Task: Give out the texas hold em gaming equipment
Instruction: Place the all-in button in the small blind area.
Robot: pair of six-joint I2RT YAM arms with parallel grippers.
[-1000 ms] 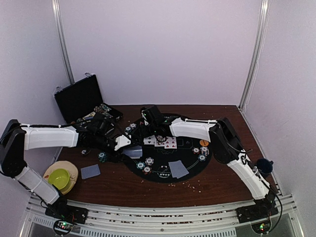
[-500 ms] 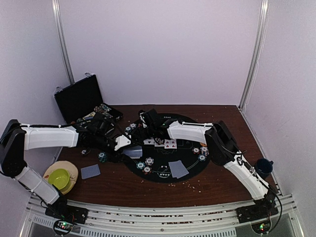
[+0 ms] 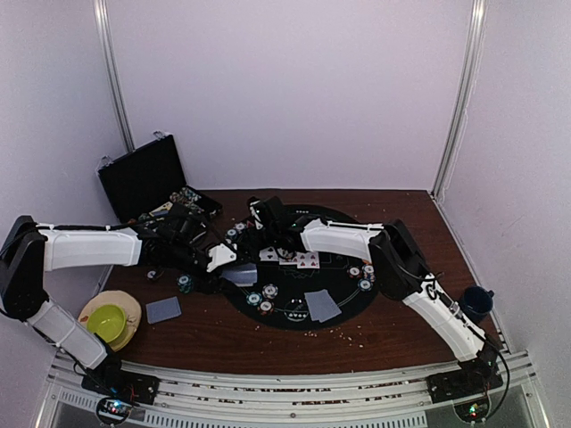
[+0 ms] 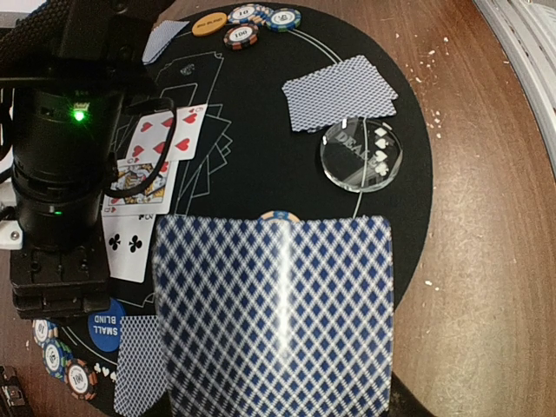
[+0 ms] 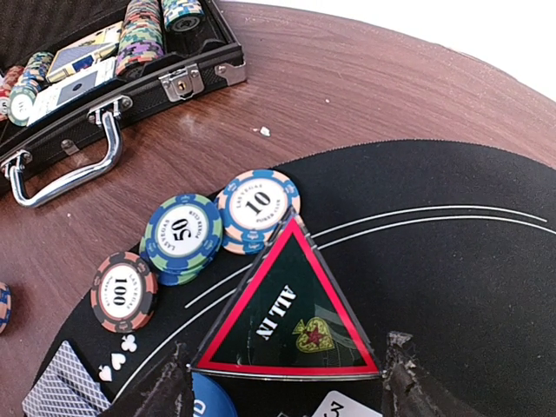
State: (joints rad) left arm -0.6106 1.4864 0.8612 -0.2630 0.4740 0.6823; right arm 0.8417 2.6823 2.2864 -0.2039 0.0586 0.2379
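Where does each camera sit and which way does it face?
Top external: high behind the bases, facing the back wall; left arm and right arm show.
Left wrist: looks down at the black mat; held playing card fills foreground.
Right wrist: low, faces the black case; right gripper holds ALL IN triangle.
Shared: case, in top and right wrist.

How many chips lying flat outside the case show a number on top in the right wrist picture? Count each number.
10 chip: 1
50 chip: 1
100 chip: 1
Total: 3
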